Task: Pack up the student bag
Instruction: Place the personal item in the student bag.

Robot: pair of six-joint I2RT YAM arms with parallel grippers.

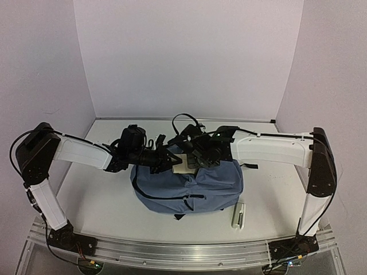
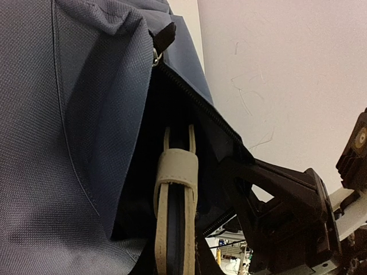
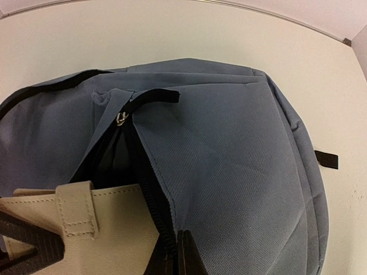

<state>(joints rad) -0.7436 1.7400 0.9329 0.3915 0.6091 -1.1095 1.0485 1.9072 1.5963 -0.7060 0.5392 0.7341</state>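
At frame centre, the slate-blue fabric student bag (image 1: 189, 186) gapes — the right gripper pinches its zipper edge; the left gripper is clamped on a beige strapped notebook (image 3: 86, 220).

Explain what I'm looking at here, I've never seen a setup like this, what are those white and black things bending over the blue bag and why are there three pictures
The white and black things are two robot arms bolted to the near edge of a table, each ending in a two-finger gripper. The wide picture comes from a fixed camera above and behind them. The other two come from small cameras on the wrists, so they show the bag very close.

On the table lies a slate-blue backpack, its main zipper open. Both arms meet over that opening. The right gripper seems to pinch the bag's edge to hold it open. The left gripper is closed, and a beige case with a strap loop sits half inside the opening right at its fingers; whether it grips the case is not clear. A small pale object lies on the table beside the bag; I cannot tell what it is.
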